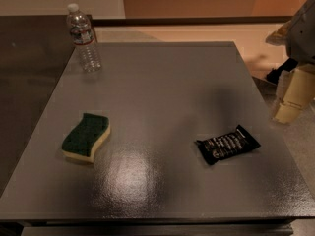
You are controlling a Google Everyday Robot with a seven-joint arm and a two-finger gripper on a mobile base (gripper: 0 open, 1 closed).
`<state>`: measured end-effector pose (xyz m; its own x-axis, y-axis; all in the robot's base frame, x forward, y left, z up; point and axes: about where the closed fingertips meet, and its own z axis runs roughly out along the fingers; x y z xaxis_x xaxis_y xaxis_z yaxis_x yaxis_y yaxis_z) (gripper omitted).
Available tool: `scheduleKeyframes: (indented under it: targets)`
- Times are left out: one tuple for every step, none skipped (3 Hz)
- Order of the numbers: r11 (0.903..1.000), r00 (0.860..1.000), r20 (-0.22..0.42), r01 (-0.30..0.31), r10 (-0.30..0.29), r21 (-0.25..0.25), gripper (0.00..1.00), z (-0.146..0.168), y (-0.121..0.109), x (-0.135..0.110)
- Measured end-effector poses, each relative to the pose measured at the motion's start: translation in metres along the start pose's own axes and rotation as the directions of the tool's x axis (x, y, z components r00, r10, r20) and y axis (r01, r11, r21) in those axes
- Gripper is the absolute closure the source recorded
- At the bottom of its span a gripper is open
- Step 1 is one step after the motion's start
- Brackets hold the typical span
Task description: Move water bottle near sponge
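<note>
The water bottle (pixel 83 38) stands upright, well behind the sponge (pixel 86 137). Our end effector (pixel 289 107) hangs far right of the sponge; it is open.

On table (pixel 172 82): water bottle (pixel 83 39) back-left, sponge (pixel 86 137) front-left, packet (pixel 227 144) front-right; claw (pixel 288 109) beyond right edge.

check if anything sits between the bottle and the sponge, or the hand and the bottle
Nothing visible does. Only bare tabletop lies between the water bottle at the far left corner and the sponge. The hand hangs beyond the right edge; the black packet lies nearer, off its line.
</note>
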<state>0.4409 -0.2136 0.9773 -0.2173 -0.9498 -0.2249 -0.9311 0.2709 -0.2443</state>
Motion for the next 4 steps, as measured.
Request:
scheduleKeyframes:
  targets:
    - [0.9999,0.997,0.072,-0.008,0.009,-0.008,0.0,0.013,-0.011,-0.019]
    - [0.9999,0.986,0.167,-0.001,0.003,-0.013,0.0,0.036,-0.026,-0.054]
    - [0.9999,0.967,0.253,0.005,-0.001,-0.014,0.0,0.057,-0.044,-0.095]
    - [0.9998,0.944,0.331,0.005,0.001,-0.017,0.0,0.074,-0.063,-0.137]
